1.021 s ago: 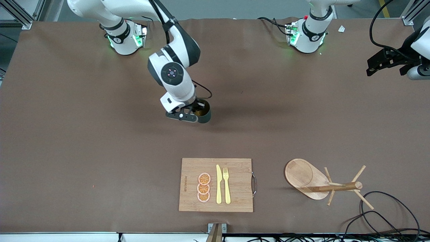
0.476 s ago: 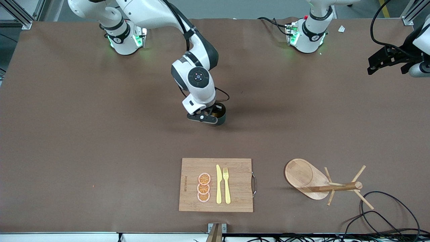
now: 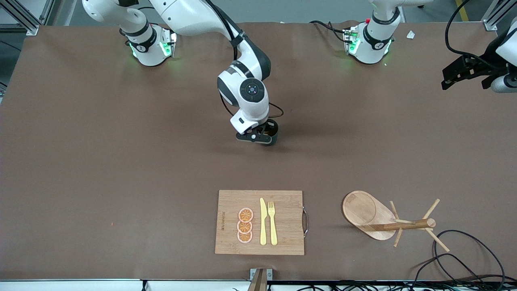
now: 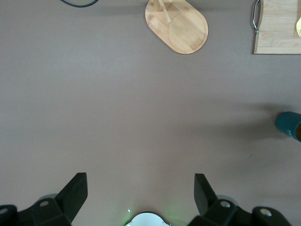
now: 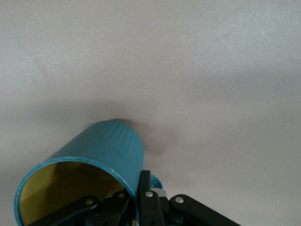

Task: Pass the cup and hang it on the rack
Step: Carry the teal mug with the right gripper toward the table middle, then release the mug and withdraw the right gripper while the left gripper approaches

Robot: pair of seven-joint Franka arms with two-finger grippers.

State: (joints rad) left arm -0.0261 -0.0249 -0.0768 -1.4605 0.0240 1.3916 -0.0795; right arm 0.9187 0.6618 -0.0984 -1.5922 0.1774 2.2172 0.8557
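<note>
My right gripper is shut on the rim of the dark teal cup, over the middle of the table. In the right wrist view the cup shows its mustard interior, with one finger inside and one outside the wall beside the small handle; the gripper pinches that wall. The cup also shows at the edge of the left wrist view. The wooden rack stands upright near the front camera, toward the left arm's end; its oval base shows in the left wrist view. My left gripper is open and empty, raised over the table's edge at the left arm's end.
A bamboo cutting board with a yellow knife, a fork and orange slices lies near the front camera. Black cables loop beside the rack at the table's front edge.
My right gripper has carried the cup across the table toward the left arm's end. The left arm has stayed in place.
</note>
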